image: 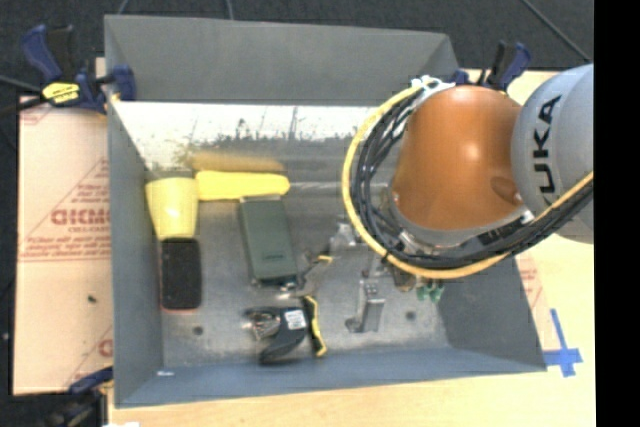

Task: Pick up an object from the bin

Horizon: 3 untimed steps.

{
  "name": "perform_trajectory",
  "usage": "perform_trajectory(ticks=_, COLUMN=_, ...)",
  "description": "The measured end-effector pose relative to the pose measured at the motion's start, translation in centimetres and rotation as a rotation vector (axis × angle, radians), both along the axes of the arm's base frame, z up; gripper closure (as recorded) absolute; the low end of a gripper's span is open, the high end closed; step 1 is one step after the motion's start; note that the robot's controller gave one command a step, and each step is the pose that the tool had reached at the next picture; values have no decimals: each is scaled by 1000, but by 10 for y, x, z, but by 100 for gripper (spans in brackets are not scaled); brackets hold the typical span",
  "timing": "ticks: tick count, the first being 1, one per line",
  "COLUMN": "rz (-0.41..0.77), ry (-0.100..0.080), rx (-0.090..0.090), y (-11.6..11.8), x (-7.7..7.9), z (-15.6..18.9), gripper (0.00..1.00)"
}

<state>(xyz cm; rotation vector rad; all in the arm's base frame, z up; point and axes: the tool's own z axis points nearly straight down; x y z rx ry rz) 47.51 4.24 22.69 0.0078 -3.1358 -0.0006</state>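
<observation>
small black-and-yellow gadget (pixel 290 333): lies by the front wall of the bin (pixel 300 75), just left of the gripper (pixel 365 310); seems light, hard, lumpy, likely slippery; best taken across its narrow middle; pincer opening impossible to tell.

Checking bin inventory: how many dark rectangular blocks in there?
2. A black block by the left wall, below the yellow thing; a grey-green block mid-bin. The arm may hide more on the right.

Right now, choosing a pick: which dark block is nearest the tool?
The grey-green block in the middle; the black block lies far left, farther from the tool.
</observation>
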Motion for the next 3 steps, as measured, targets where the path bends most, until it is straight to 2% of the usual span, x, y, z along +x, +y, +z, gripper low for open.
perform_trajectory(ticks=1, rz=-3, ry=-9, rx=1, y=0, x=2, z=4, gripper=0)
perform_trajectory(ticks=2, rz=7, ry=-12, rx=3, y=38, x=-1, z=-136, gripper=0)
perform_trajectory(ticks=3, rz=73, ry=-26, rx=1, y=47, x=1, z=-63, gripper=0)
